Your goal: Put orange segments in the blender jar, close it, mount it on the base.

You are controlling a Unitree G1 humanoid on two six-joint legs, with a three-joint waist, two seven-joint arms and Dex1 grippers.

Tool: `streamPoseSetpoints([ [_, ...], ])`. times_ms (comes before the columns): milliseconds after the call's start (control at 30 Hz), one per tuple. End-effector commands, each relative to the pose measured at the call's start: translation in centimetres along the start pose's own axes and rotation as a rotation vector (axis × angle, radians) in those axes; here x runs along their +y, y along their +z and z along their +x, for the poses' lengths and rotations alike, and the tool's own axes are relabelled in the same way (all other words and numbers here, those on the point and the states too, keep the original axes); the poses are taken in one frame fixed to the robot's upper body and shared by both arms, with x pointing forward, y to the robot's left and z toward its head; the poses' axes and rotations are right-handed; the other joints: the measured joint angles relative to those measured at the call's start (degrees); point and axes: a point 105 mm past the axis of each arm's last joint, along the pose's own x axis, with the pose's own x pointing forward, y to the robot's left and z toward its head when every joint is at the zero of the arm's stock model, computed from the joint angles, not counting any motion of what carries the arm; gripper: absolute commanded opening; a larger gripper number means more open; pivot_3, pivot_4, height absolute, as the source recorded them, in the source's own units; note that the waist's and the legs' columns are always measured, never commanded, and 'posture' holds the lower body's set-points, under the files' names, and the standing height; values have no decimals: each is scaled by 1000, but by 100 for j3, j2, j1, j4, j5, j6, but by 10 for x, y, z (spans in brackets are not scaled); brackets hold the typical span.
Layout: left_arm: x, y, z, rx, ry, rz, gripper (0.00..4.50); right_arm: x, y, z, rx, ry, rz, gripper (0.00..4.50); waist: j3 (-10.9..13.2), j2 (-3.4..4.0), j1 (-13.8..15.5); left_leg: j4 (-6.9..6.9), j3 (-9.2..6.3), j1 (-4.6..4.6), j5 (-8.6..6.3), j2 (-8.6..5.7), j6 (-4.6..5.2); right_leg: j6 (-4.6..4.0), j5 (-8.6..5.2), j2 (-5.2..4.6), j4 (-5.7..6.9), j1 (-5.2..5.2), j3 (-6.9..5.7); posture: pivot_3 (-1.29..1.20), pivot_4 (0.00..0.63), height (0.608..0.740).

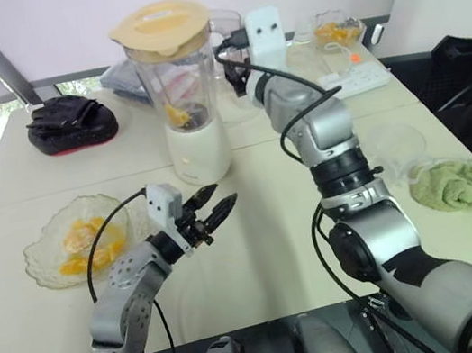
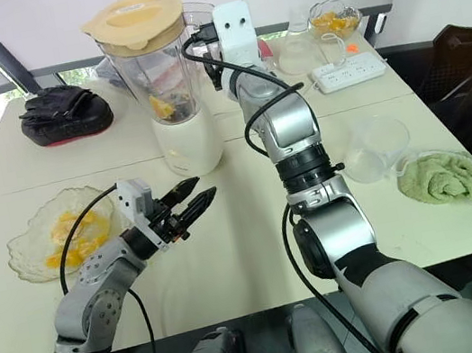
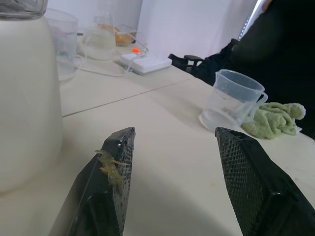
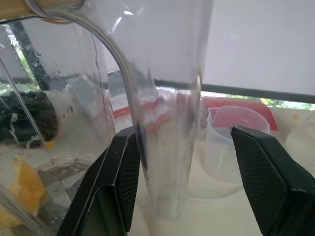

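The clear blender jar (image 1: 175, 82) stands on its white base (image 1: 199, 151) at the table's middle back, with the pale orange lid (image 1: 159, 27) on top. Orange segments (image 1: 176, 114) lie inside the jar. My right gripper (image 4: 183, 133) is open at the jar's handle (image 4: 170, 162), which stands between its fingers. My left gripper (image 1: 219, 199) hovers open and empty in front of the base, with bits of pulp stuck to one finger (image 3: 110, 167). A glass bowl (image 1: 41, 266) of orange segments (image 1: 78, 241) sits at the front left.
A black bag (image 1: 71, 123) lies at the back left. A clear measuring cup (image 1: 395, 144) and a green cloth (image 1: 466, 182) sit on the right. A white power strip (image 1: 356, 78) and a second bowl of orange pieces (image 1: 338, 30) are at the back right.
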Motion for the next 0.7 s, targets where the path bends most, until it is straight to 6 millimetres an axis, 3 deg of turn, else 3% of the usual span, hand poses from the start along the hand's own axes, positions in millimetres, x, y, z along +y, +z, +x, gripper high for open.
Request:
streamPoseSetpoints([
  [33, -6, 14, 3, -38, -26, 29, 2684, 4, 24, -10, -74, 15, 18, 2925, 0, 0, 0, -1, 0, 0, 0, 0, 0, 0, 0, 0, 0, 0, 0, 0, 150, 740],
  [433, 1, 12, -1, -37, -27, 26, 2684, -9, 2, -36, -16, 94, -15, 2925, 0, 0, 9, -1, 0, 0, 0, 0, 0, 0, 0, -1, -1, 1, 1, 0, 150, 740],
  [700, 7, 14, -6, -15, -22, 57, 2684, -38, -14, -72, 25, 156, -45, 2925, 0, 0, 21, -2, 0, 0, 0, 0, 1, 0, 0, -1, -2, 2, 2, 0, 150, 740],
])
